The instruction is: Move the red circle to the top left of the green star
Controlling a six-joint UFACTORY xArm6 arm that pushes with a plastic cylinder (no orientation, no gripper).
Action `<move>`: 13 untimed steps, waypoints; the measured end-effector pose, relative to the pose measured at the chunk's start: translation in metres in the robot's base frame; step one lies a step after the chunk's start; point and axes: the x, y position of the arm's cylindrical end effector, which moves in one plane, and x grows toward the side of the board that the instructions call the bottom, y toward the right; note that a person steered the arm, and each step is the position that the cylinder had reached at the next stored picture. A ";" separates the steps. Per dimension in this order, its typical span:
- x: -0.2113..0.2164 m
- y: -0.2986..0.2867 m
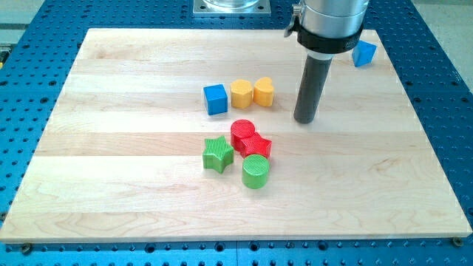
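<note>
None of the move looks done: red circle [242,131] sits upper right of green star [217,154], my tip [305,120], a fingerless rod, well right.

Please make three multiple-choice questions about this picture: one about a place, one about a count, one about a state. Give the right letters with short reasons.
1. Where is my tip relative to the red circle?
A. at the view's right and a little above
B. at the view's left
C. touching it

2. How many blue blocks show?
A. one
B. two
C. three

3. The red circle and the red star are:
A. far apart
B. stacked
C. pressed together

Answers: 1 A, bare board lies between them. 2 B, one by the yellow blocks, one at the top right corner. 3 C, no gap shows.
</note>
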 end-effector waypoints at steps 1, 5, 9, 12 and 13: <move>0.003 -0.019; -0.017 -0.087; 0.029 -0.083; 0.050 -0.076; 0.065 -0.078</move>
